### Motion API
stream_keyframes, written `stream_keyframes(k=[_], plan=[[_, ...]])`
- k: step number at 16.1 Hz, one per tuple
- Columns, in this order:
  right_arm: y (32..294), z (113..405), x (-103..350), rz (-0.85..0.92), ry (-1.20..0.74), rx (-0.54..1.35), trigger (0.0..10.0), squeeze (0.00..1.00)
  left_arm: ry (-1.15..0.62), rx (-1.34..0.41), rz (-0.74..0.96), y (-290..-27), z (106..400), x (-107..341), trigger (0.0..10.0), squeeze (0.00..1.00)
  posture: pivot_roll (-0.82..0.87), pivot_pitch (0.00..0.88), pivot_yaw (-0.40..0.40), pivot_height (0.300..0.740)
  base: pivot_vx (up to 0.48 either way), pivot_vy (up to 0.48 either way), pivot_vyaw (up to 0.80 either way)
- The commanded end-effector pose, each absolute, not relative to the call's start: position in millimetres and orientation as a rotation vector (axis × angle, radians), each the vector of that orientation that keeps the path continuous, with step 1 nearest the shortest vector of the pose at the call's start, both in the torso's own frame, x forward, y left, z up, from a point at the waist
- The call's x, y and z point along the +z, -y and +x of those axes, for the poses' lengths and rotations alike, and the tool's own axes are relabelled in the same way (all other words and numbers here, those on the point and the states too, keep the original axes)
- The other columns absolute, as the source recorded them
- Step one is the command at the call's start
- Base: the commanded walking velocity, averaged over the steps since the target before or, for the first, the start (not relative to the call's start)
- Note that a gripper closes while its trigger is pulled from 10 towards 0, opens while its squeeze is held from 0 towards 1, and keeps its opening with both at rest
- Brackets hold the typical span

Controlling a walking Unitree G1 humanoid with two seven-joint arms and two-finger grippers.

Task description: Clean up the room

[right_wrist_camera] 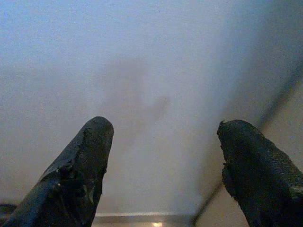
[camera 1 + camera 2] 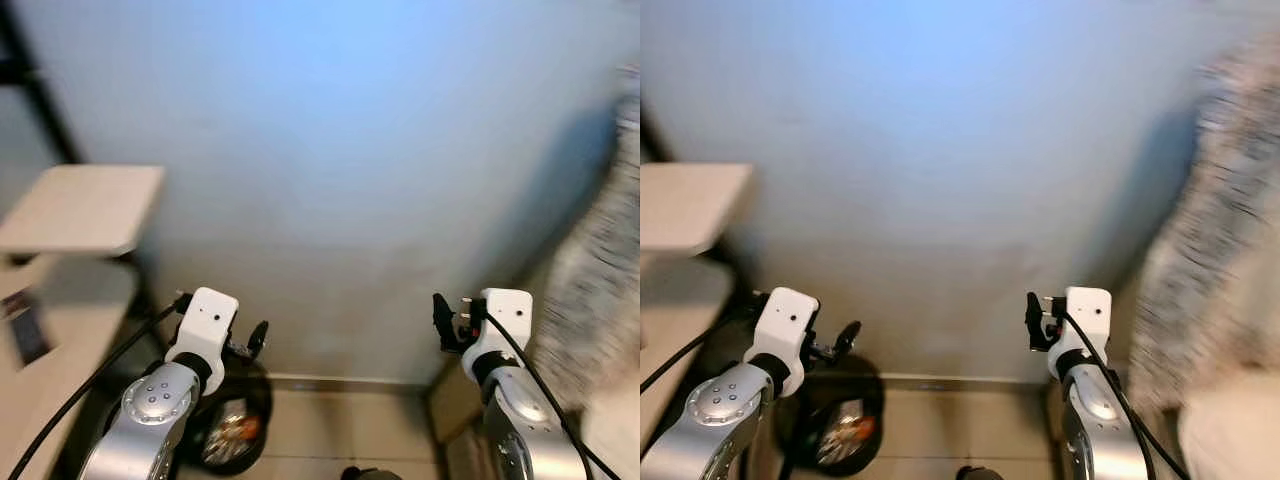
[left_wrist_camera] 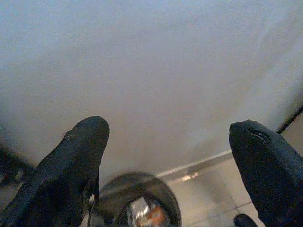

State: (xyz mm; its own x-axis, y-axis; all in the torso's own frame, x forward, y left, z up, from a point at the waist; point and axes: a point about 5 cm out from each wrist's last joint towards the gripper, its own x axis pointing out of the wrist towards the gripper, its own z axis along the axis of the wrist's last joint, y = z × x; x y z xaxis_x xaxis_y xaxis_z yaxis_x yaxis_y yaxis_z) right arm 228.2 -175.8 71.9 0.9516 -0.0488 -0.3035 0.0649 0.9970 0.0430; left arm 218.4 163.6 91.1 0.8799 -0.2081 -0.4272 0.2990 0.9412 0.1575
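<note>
While facing a bare wall (image 2: 330, 150) at close range, held left gripper (image 3: 165, 170) and right gripper (image 1: 161, 165) wide and empty; bin (image 2: 232, 420) below left. Risked hitting wall or kicking bin.

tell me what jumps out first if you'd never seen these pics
A pale blue wall stands close ahead, with both silver arms raised toward it, the left gripper and right gripper open and holding nothing. Under the left gripper, a black bin with litter inside sits on the tiled floor.
</note>
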Motion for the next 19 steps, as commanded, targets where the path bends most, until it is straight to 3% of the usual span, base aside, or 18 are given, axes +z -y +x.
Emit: stream_keyframes(k=[1,3,19], plan=[[180,227,76,0.060,-0.306,-0.084,10.0,0.00,-0.381,-0.231,0.221,-165,221,97,10.0,0.00,-0.05,0.000,-0.017,0.740,0.000,0.000,-0.77],[182,227,74,0.062,-0.325,-0.097,10.0,0.00,-0.395,-0.151,0.215,-173,224,96,10.0,0.00,-0.04,0.000,-0.022,0.740,0.000,0.000,-0.78],[168,236,75,0.003,-0.326,-0.028,10.0,0.00,-0.386,-0.150,0.151,-167,231,92,10.0,0.00,-0.05,0.000,-0.021,0.740,0.000,0.000,-0.78]])
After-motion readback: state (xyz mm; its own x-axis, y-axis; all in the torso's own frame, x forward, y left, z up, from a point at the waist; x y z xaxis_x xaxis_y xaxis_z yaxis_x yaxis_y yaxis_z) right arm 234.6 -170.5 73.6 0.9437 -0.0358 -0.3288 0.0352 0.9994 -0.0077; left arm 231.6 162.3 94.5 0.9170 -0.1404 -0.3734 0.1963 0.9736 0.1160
